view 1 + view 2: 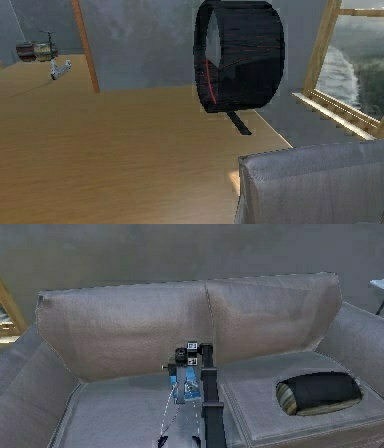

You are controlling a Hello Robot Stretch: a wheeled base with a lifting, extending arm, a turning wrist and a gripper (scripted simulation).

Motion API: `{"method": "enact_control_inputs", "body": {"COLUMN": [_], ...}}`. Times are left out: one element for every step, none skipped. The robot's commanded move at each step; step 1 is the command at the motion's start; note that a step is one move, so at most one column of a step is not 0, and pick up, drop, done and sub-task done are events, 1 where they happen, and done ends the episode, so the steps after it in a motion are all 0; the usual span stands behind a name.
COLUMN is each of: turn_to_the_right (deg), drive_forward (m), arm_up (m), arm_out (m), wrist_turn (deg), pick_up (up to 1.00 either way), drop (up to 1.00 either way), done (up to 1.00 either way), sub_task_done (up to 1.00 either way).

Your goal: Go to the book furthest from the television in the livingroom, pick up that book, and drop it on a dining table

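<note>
1. A grey sofa (120, 324) with two back cushions spanned the wall.
2. The dark arm (211, 414) stood over its seat, the tool (168, 422) at a small blue thing (185, 386); whether it held anything could not be told.
3. A dark cushion (318, 392) lay on the right-hand seat.

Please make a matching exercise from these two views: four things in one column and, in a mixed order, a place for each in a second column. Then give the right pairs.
Things
1. window
2. black drum-shaped thing
3. dark cushion
4. small blue thing

Places
A. on the grey sofa, at the arm side view's right
B. in the forward view's upper middle
C. near the gripper
D. at the forward view's right edge

Pairs: 1-D, 2-B, 3-A, 4-C
</note>
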Motion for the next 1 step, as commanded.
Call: {"method": "enact_control_inputs", "body": {"turn_to_the_right": [0.0], "drive_forward": [0.00], "arm_up": [0.00], "arm_out": [0.00], "wrist_turn": [45.0], "pick_up": [0.00], "drop": [0.00], "done": [0.00], "sub_task_done": [0.00]}}
